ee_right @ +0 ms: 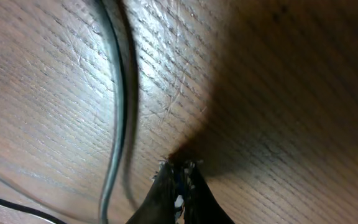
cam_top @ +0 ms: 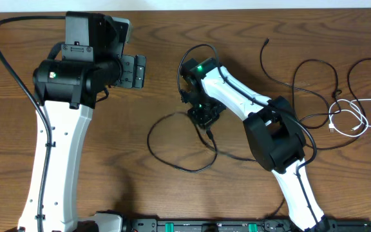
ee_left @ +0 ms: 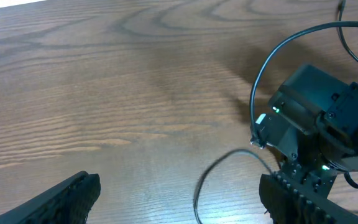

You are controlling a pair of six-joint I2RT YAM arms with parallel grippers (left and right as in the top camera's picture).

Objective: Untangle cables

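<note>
Lots of bare table (cam_top: 172,38) around the black cable loop (ee_right: 114,124). The right gripper (ee_right: 179,186) is clenched tight beside it (tips on the wood); the left gripper (ee_left: 179,205) is spread wide, holding nothing.

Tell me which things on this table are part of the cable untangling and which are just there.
Part of the job: black cable loop by the right gripper; black cables at far right; white cable, also far right.
Just there: wooden table; thick black wire fixed along the left arm.

Left gripper (ee_left: 180,186) spread wide — right gripper (ee_right: 178,186) pinched closed.
</note>
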